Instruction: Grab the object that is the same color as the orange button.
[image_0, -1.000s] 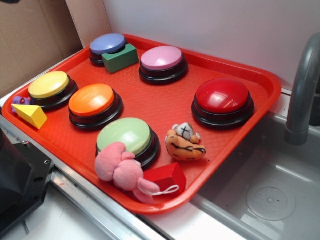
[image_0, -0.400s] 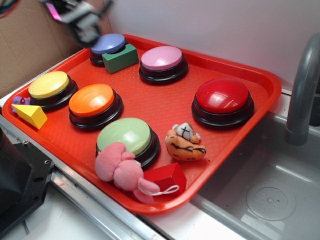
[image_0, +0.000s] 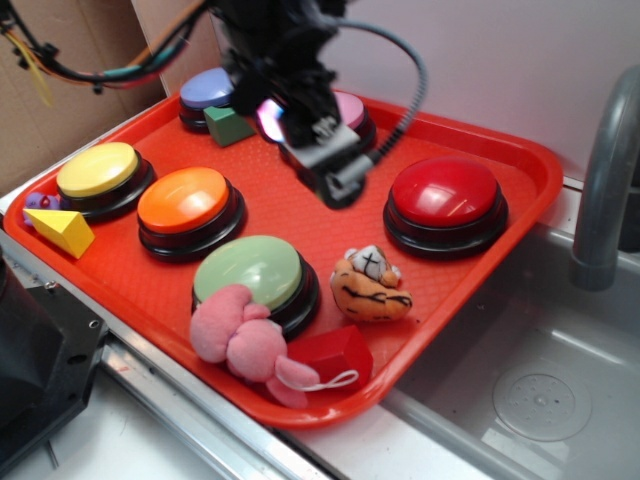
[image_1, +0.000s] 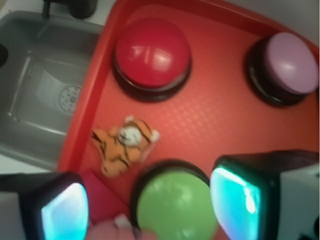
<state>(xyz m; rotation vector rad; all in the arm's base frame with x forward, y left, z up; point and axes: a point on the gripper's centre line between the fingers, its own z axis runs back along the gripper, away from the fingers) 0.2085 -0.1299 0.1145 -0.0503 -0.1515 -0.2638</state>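
The object, a small orange plush toy with black stripes, lies on the red tray between the green and red buttons. In the wrist view the orange plush toy sits ahead and left of my fingers. The orange button stands at the tray's left. My gripper hangs open above the tray's middle, well above and behind the toy, holding nothing. In the wrist view my gripper shows its two fingers spread wide over the green button.
Around the tray stand the green button, red button, pink button, yellow button and blue button. A pink plush and red block lie near the front edge. A sink and faucet are right.
The arm has swung in from the upper left and now hangs over the tray's middle, partly covering the pink button and green block. Nothing on the tray has moved.
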